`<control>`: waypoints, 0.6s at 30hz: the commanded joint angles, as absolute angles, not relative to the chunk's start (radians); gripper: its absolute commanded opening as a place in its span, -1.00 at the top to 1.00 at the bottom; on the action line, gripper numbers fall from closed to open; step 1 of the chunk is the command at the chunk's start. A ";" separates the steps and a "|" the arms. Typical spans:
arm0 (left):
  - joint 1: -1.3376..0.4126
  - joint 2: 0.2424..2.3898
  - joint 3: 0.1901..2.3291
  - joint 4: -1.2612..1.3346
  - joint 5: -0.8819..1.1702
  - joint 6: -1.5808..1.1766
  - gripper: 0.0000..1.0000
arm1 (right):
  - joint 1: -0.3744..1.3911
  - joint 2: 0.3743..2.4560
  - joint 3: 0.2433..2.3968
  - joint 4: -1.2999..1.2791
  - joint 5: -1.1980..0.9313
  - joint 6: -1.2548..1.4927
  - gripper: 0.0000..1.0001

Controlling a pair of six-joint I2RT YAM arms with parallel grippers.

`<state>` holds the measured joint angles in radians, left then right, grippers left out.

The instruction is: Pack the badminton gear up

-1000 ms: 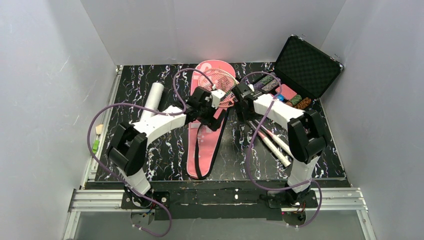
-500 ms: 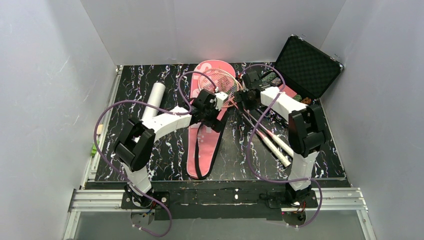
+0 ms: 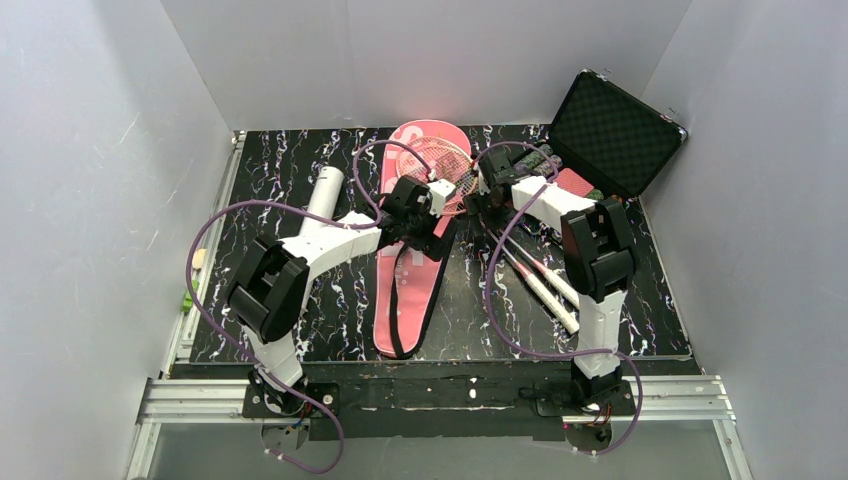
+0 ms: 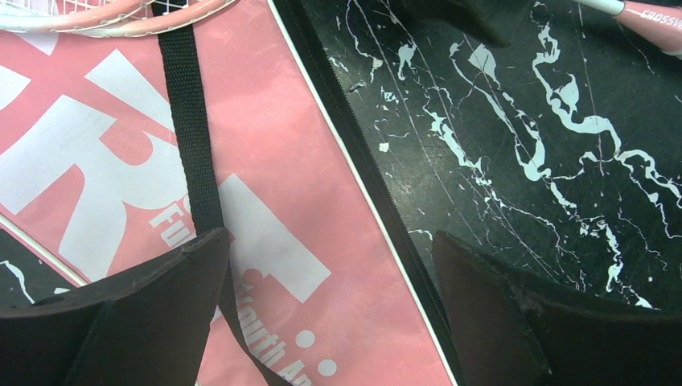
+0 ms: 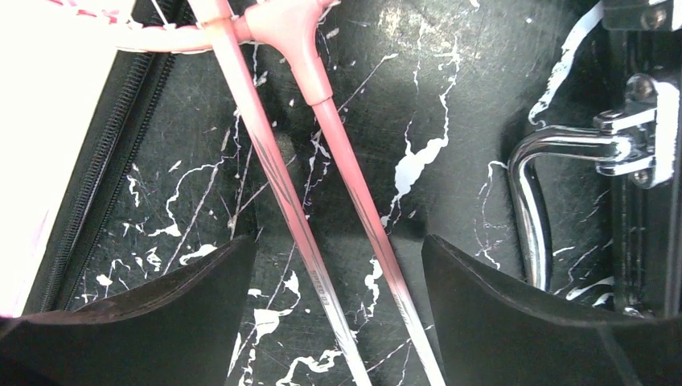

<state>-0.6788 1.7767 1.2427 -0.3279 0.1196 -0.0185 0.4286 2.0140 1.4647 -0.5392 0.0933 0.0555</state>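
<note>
The worktop (image 3: 330, 300) is black with white marble-like veins. The bag (image 3: 400, 310) is pink with large white lettering (image 4: 48, 185), a black strap (image 4: 189, 121) and black zip edging (image 4: 363, 165). The rackets (image 5: 273, 169) have pink frames and shafts and white handles (image 3: 555, 302). The tube (image 3: 318, 200) is white, the case (image 3: 610, 135) black, and the cables (image 3: 240, 206) purple.

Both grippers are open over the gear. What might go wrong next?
The right gripper straddles two close-lying racket shafts; closing may pinch both or let one slip. The case's chrome handle lies close beside it; a sideways move could knock it. The left gripper hangs over the pink bag with the black strap by one finger, so it may snag the strap.
</note>
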 commanded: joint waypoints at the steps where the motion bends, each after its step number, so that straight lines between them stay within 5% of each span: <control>1: -0.677 1.760 1.242 -0.295 0.113 0.027 -0.97 | 0.431 2.037 1.511 -0.515 0.086 0.085 -0.62; 5: -0.679 1.786 1.228 -0.271 0.084 0.030 -0.95 | 0.429 2.034 1.494 -0.508 0.111 0.113 -0.31; 9: -0.684 1.825 1.241 -0.262 0.052 0.049 -0.96 | 0.414 1.975 1.428 -0.446 0.127 0.159 0.21; 18: -0.697 1.912 1.296 -0.246 0.025 0.033 -0.93 | 0.394 1.938 1.399 -0.430 0.121 0.237 0.55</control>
